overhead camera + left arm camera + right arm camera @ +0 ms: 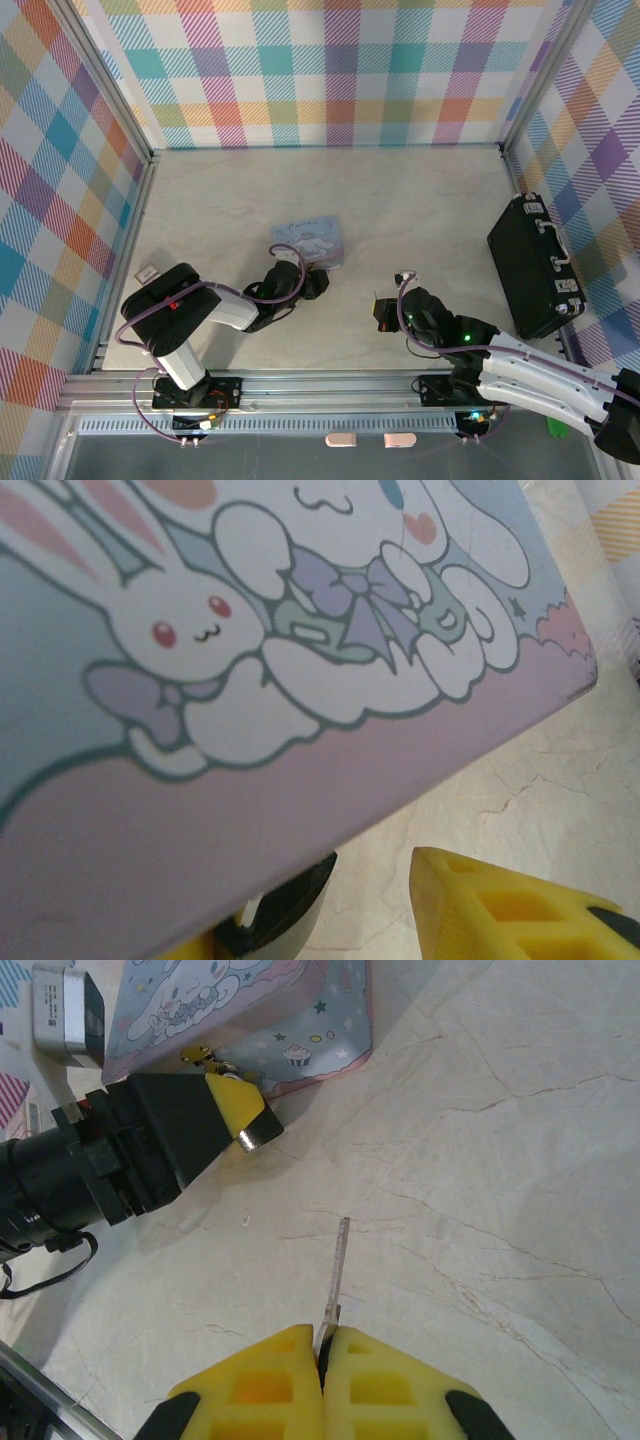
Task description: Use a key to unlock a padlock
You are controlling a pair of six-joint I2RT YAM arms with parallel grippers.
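The padlock, a small dark body with a pale silvery face, sits at the lower edge of the cartoon-printed tin. It lies between the fingers of my left gripper, close to the left one and with a clear gap to the yellow right finger. From above, that gripper is at the tin's near edge. My right gripper is shut on the key, whose thin silver blade points forward over the table towards the tin. The left gripper's finger and a silvery bit at its tip are ahead.
A big black case stands against the right wall. Plaid walls close the table on three sides. My right gripper is low over the marble table, right of the tin, with bare surface between them.
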